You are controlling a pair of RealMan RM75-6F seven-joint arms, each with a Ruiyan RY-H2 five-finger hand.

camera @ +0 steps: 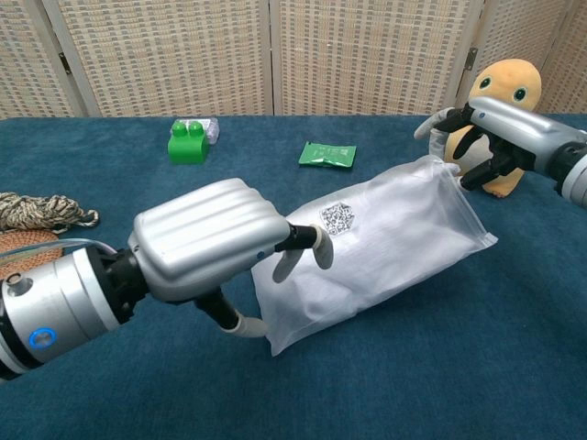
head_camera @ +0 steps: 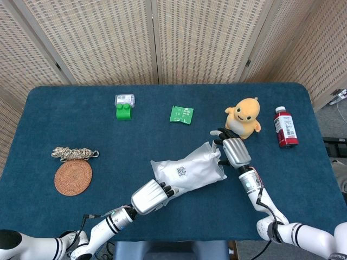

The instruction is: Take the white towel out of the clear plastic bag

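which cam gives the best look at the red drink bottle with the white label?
Head view. The red drink bottle with the white label shows whole there, lying on its side near the table's right edge, right of the yellow plush toy. The chest view does not show it at all; its frame ends at the plush toy.

No readable txt — only a QR code on the clear plastic bag [camera: 367, 247], bottle [head_camera: 284, 126] label too small.

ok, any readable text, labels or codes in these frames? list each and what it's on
No words can be read.
Clear plastic bag: a QR-style code patch, no letters legible.
Red bottle: white label, print too small.
Green packet: markings too blurred.
Small clear box: label too small.
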